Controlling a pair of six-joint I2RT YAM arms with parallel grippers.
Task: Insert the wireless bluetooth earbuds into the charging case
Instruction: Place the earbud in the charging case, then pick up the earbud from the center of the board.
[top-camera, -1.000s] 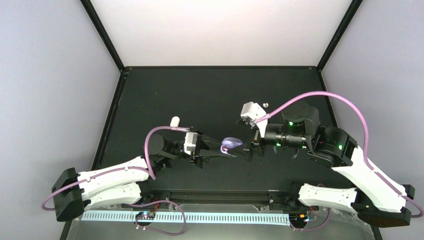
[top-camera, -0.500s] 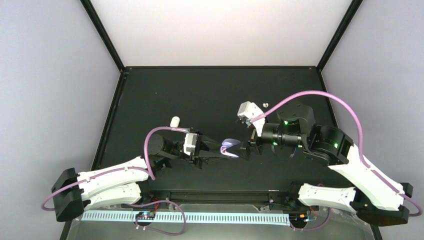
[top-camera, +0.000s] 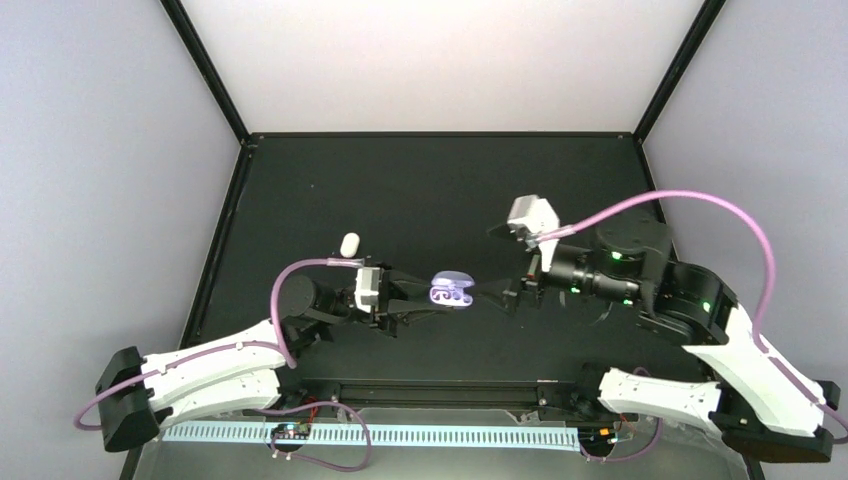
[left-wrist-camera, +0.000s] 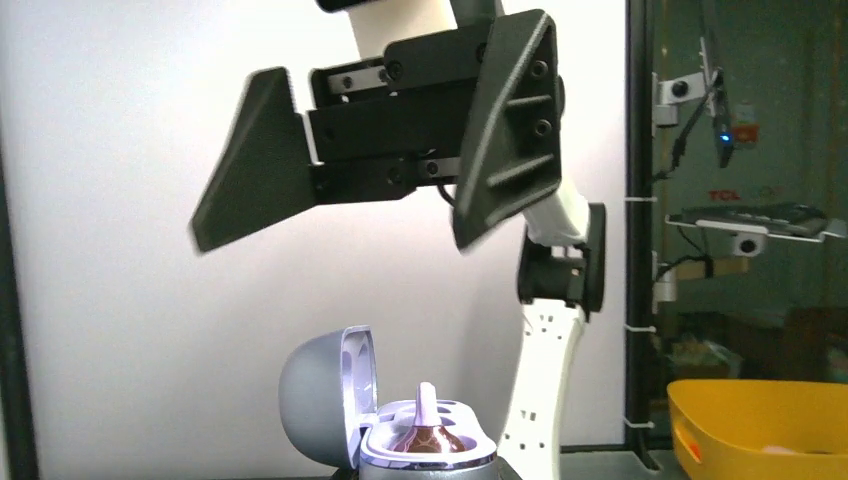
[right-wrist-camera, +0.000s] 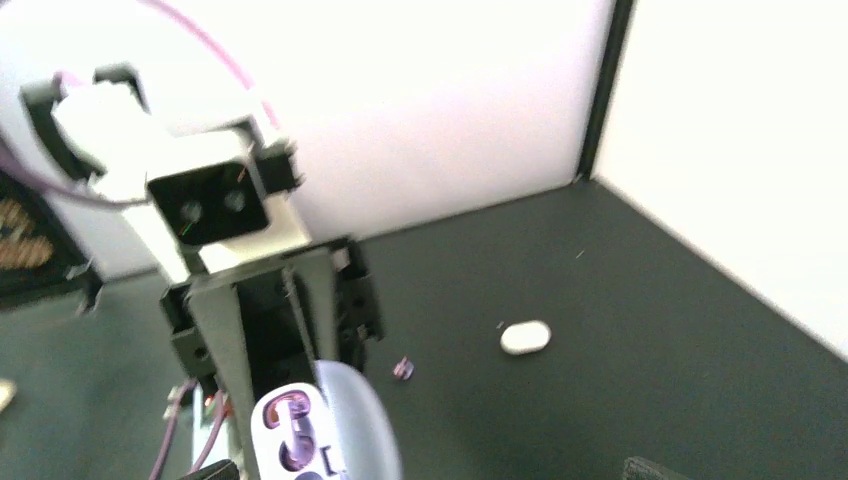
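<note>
Item, far left: a white case (top-camera: 349, 243) lying on the desk (top-camera: 420, 190), well apart from the work in hand. Item: a loose purple earbud (right-wrist-camera: 403, 369) on the desk, between that white case and the left arm as the right wrist view shows it; the overhead view does not show it. Item: the left pincer (top-camera: 432, 303), clamped on the base of the purple charging case (top-camera: 450, 292) and holding it off the desk between the two arms, lid open. Item: one purple earbud (left-wrist-camera: 421, 437) standing in a pocket of that case with its stem poking up, so you should read it as possibly not fully seated; the pocket beside it looks vacant. Item, right: the right pincer (left-wrist-camera: 335, 235), spread wide and carrying nothing, close to the open case without touching it. No white earbuds can be made out. Hazards, as judged: tilt or jolt the raised case and the proud bud may tip out. Brush the lid on your way past and it may snap shut. The loose bud is tiny and glossy, so an off-centre pinch may flick it across the desk. Bring it in misaligned and it may jam on the pocket rim or knock its neighbour free.
</note>
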